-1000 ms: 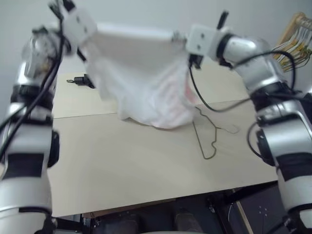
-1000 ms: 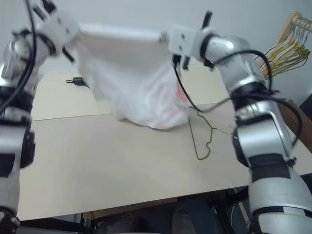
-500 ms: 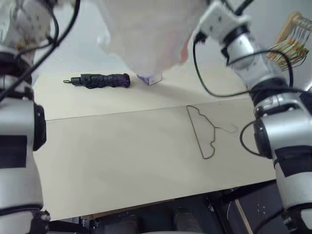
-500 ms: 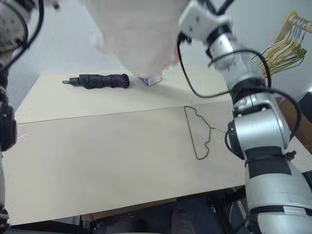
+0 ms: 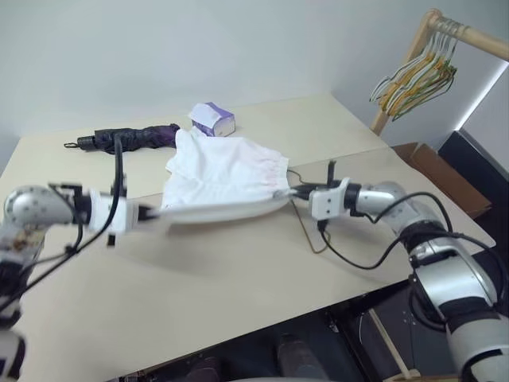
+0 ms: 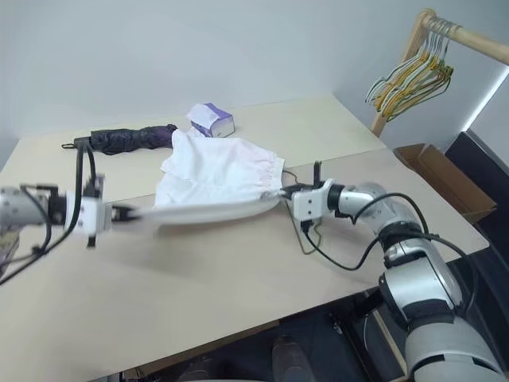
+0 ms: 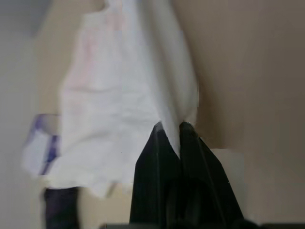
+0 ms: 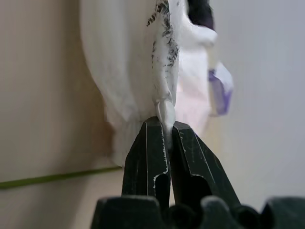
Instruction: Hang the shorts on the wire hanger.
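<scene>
- what are the left fingers (image 7: 169, 138) doing?
- pinched tight on the hem of one shorts (image 5: 219, 171) leg. the right fingers (image 8: 162, 136) clamp one end of the waistband, so the side of the shorts stretches between them.
- and the rest of the shorts?
- spread on the tabletop (image 5: 238, 270), beside the wire hanger (image 5: 306, 231). a tissue box (image 5: 212, 119) and a folded umbrella (image 5: 131, 138) lie beyond.

I see a folded dark umbrella (image 5: 127, 138) lying at the far side of the table (image 5: 238, 278), with a white-and-purple tissue box (image 5: 211, 119) near it. Off to my right, pale yellow and green hangers (image 5: 417, 72) bunch on a wooden rack (image 5: 469, 36), above a cardboard box (image 5: 436, 177).
</scene>
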`<state>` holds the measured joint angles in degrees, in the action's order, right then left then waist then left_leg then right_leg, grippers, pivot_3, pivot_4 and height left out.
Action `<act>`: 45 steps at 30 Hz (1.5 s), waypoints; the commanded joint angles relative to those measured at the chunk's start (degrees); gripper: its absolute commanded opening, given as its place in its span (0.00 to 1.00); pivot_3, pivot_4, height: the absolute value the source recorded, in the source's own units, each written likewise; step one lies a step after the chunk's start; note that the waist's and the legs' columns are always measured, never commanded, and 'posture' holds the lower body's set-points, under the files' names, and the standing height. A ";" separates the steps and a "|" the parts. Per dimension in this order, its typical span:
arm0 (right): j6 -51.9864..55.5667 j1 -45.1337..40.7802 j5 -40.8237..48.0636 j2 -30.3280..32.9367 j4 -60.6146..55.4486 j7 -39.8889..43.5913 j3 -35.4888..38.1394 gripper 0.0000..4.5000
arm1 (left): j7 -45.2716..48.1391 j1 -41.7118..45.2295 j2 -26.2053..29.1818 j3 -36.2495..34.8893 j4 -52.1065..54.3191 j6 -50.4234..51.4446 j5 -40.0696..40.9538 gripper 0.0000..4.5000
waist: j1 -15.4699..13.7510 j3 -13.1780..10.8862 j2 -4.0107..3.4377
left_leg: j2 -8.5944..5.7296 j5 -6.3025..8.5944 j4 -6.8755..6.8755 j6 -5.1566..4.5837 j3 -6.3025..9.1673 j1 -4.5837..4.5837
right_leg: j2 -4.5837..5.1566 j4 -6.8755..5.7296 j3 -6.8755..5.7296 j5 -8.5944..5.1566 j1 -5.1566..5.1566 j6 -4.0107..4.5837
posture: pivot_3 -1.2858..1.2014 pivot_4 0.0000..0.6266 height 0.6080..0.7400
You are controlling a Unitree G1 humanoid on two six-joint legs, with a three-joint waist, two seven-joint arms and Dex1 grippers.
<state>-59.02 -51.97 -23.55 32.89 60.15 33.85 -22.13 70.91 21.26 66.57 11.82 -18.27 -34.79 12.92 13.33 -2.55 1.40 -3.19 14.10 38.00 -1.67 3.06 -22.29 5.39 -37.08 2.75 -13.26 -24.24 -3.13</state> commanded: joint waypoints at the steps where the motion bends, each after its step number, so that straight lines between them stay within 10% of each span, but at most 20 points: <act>1: 0.59 2.27 1.27 4.49 -3.42 1.65 1.40 0.00 | 3.83 -7.40 6.73 -3.92 8.80 4.37 1.21 0.00 | -0.48 0.00 0.00 | 0.02 0.00 -0.03 0.01 0.02 0.07 | -0.01 0.00 -0.01 0.00 0.04 0.00 | 0.50 0.00 1.00; 14: 2.96 14.83 -3.64 9.96 -19.35 -2.75 1.56 0.00 | 9.47 -35.24 14.09 -14.55 36.48 17.98 9.69 0.00 | -3.14 0.01 0.00 | 0.02 0.03 -0.11 0.03 -0.04 0.24 | -0.03 0.07 -0.03 -0.02 0.20 0.05 | 0.48 0.00 1.00; 30: 6.01 24.91 2.18 16.31 -32.69 0.11 2.45 0.00 | 10.19 -55.40 6.15 -28.56 49.67 22.75 7.49 0.04 | -4.51 0.01 -0.01 | 0.15 0.36 -0.19 -0.05 -0.10 1.02 | -0.11 1.04 -0.16 -0.09 1.25 0.17 | 0.48 0.00 1.00; 45: 19.69 36.09 17.00 22.78 -49.19 13.04 6.54 1.00 | 19.47 -37.69 6.60 -33.90 37.94 33.85 18.41 1.00 | -7.62 0.00 -0.02 | 0.39 0.49 -0.18 -0.08 -0.18 1.77 | -0.21 1.02 -0.34 -0.50 2.09 0.40 | 0.48 0.00 1.00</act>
<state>-41.74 -15.96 -9.68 54.61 13.98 45.73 -18.40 90.13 -18.40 72.28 -22.25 21.39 -2.33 29.63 5.71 -2.54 1.38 -2.79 14.62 37.82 -1.75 2.88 -20.53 5.18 -36.06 2.41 -13.77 -22.16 -2.75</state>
